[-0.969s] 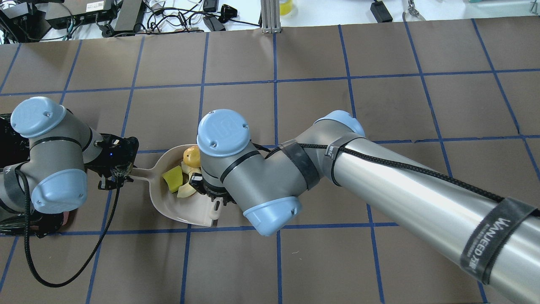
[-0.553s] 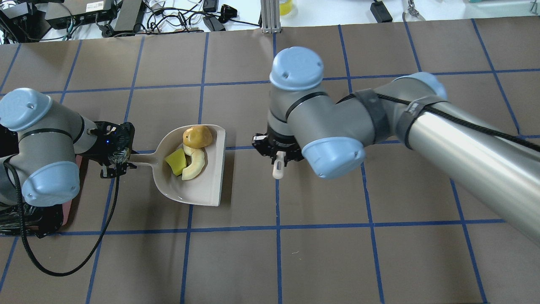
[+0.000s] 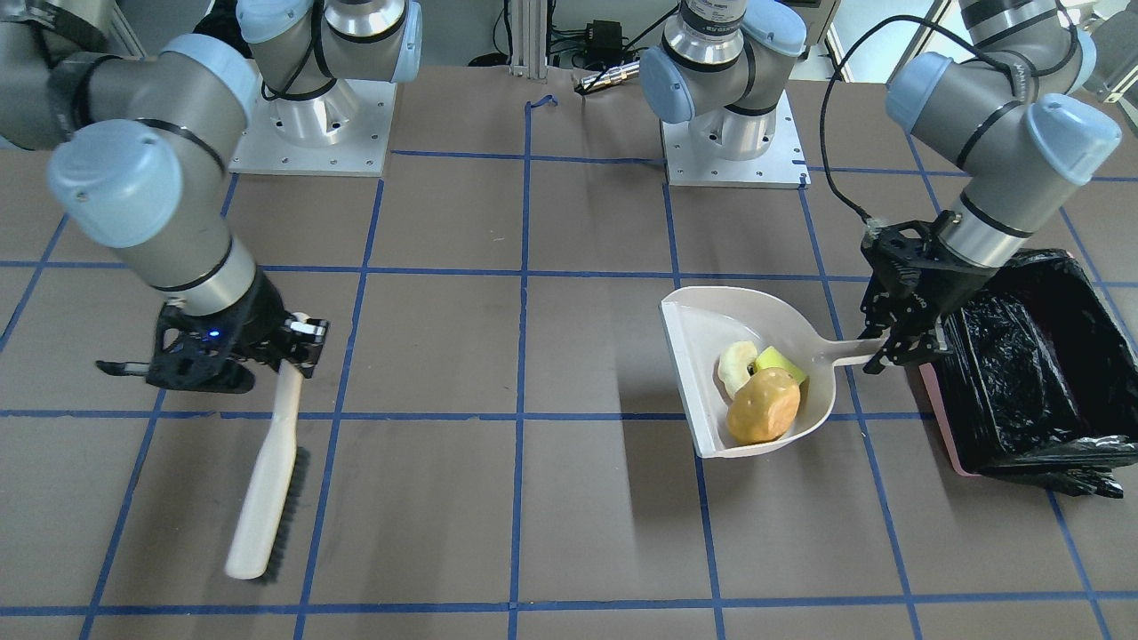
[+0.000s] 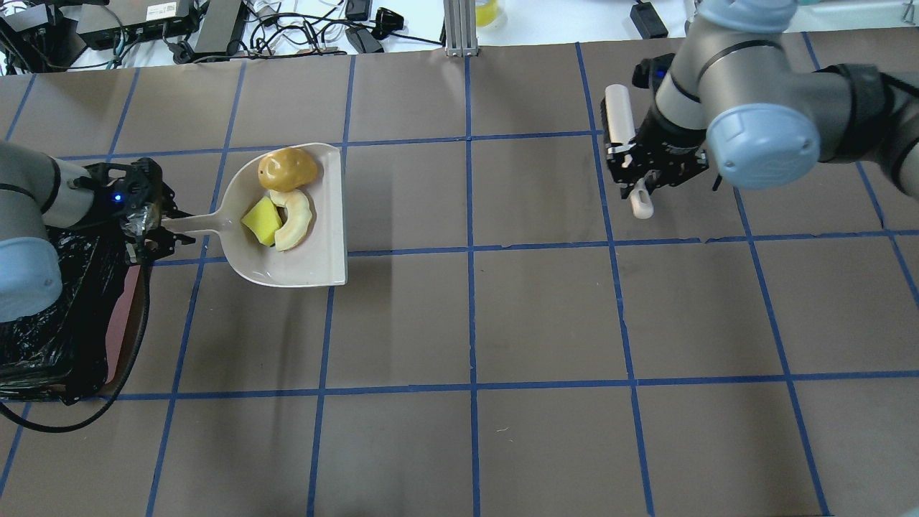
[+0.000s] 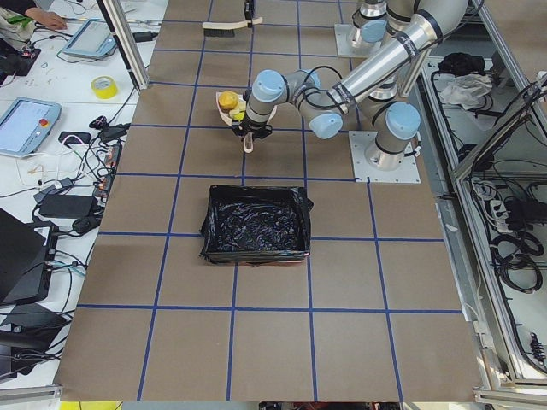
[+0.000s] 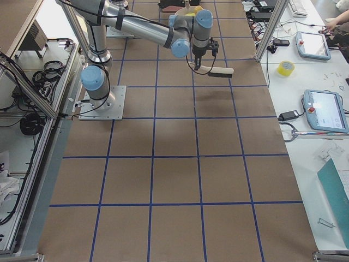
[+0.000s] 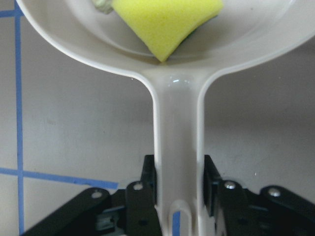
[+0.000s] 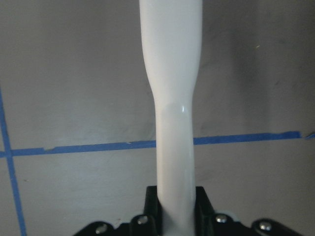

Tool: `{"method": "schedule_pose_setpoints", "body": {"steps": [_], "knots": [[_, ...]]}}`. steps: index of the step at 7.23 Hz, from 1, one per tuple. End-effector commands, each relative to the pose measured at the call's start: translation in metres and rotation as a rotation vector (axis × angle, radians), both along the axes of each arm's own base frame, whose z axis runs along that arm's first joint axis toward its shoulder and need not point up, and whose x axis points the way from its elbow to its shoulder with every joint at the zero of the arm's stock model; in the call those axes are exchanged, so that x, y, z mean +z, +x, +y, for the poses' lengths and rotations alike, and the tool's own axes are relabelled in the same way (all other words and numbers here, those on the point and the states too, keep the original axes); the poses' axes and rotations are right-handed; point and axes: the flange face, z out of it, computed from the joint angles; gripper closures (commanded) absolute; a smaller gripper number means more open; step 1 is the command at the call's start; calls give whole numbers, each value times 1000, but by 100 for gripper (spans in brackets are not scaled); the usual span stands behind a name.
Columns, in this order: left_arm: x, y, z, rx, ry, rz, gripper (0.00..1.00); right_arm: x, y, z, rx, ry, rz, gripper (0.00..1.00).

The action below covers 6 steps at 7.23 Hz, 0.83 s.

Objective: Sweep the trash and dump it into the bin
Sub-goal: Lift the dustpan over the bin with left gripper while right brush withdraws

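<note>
My left gripper is shut on the handle of the white dustpan and holds it off the table beside the bin, a pink tub lined with a black bag. The pan holds the trash: an orange-yellow lump, a pale peel and a yellow-green sponge. In the left wrist view the fingers clamp the handle below the sponge. My right gripper is shut on the white brush, far from the pan.
Cables, power bricks and a metal post lie beyond the table's far edge. The two arm bases stand on white plates at the robot's side. Blue tape lines grid the brown table.
My right arm has swung the brush away from the dustpan to the far right. My left arm has carried the loaded dustpan left and farther away, toward the bin.
</note>
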Motion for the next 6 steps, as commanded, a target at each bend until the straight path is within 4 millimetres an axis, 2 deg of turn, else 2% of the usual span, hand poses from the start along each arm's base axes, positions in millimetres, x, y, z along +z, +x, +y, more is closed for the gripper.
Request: {"method": "schedule_pose_setpoints", "body": {"steps": [1,2,4,5,6], "knots": [[51,76,3,47,44,88,100,-23,-103,-19,-6,27,54,100],[75,109,11,3,65,102,100,-37,-138,-18,14,38,48,100],[72,184,37,7,58,73,100,-53,-157,-9,41,31,86,100],[77,216,45,-19,45,24,100,-64,-170,0,20,48,76,100],[80,249,52,-14,75,-31,100,-78,-171,12,20,58,75,100]]}}
